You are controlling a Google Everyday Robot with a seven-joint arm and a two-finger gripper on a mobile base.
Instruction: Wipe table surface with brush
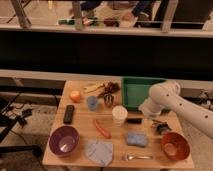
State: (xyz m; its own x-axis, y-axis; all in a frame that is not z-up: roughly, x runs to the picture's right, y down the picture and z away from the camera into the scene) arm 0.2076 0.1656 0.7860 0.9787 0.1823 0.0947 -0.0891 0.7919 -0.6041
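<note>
Tan wood made up the table surface, and on it the brush lay just right of the white cup, its long axis running roughly left to right along the tabletop. My gripper hung at the brush's right end, so the slim stick stretched away from me to the left, toward the cup. Whether my pincer was apart, together or clamped on it I could not tell. A small dark shiny clip sat just to my right, a blue sponge lay in front of the brush, and the green tray stood behind. I judged the cup, close at the brush's far end, the likeliest thing to be knocked in a sweep.
</note>
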